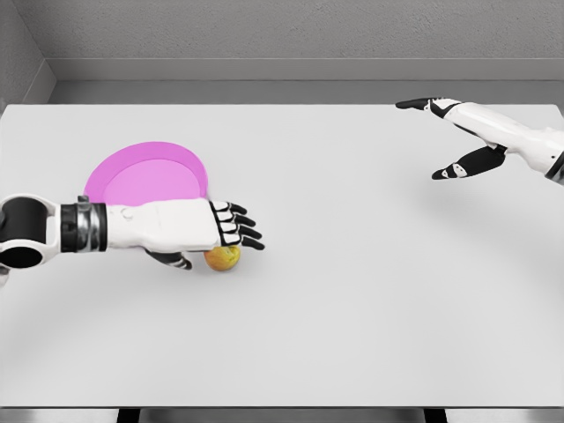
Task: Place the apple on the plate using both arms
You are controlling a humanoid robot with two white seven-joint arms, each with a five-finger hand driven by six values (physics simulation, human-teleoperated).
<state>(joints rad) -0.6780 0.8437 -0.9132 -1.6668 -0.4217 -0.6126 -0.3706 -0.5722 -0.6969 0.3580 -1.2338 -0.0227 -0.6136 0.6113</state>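
One small yellow-orange apple (223,257) lies on the white bench (352,308), just beside the pink plate (145,181), unlabelled. The left robot hand (216,236) hovers over it, fingers spread; the right robot hand (441,137) hangs spread, well apart.

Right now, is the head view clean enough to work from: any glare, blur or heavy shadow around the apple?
Head view: sharp throughout, with even, soft light and no glare on the table. Only faint shadows show, under the left hand and the right hand. The apple is partly hidden by the left hand; the plate reads clearly.
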